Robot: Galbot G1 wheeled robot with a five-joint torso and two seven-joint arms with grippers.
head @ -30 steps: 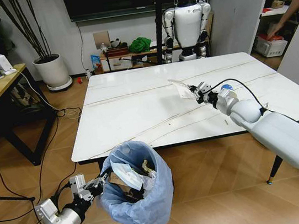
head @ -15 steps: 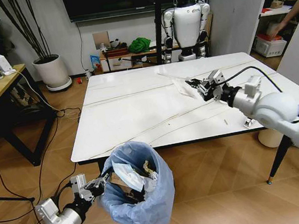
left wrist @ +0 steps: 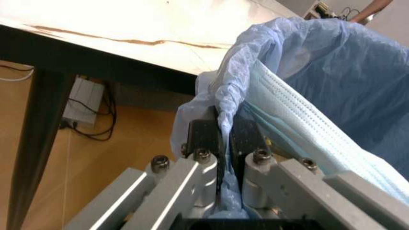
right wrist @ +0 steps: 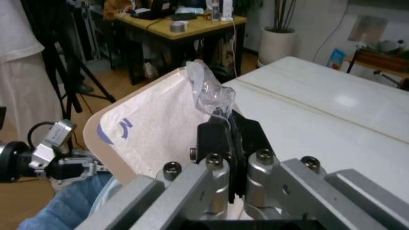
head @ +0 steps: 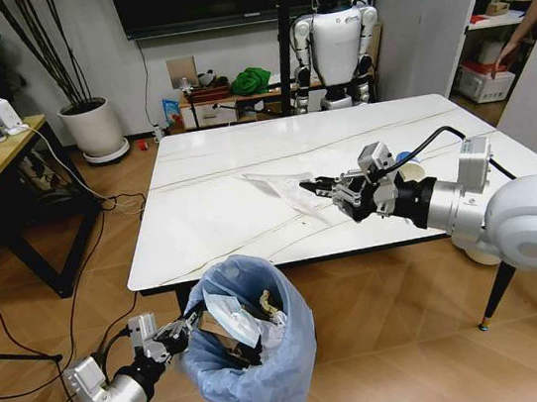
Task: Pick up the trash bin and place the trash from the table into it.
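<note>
Head view: my left gripper point(head: 178, 326) pinches the trash bin point(head: 252, 348) holding papers; my right gripper point(head: 325, 189) clamps a wrapper point(head: 281, 185) above the table point(head: 240, 210).

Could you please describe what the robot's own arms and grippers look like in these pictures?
Both arms have smooth, rounded glossy white shells with silver-grey metal wrist sections. The left gripper and the right gripper have black finger pads on bare aluminium linkages with visible bolts. A black cable loops over the right wrist.
</note>
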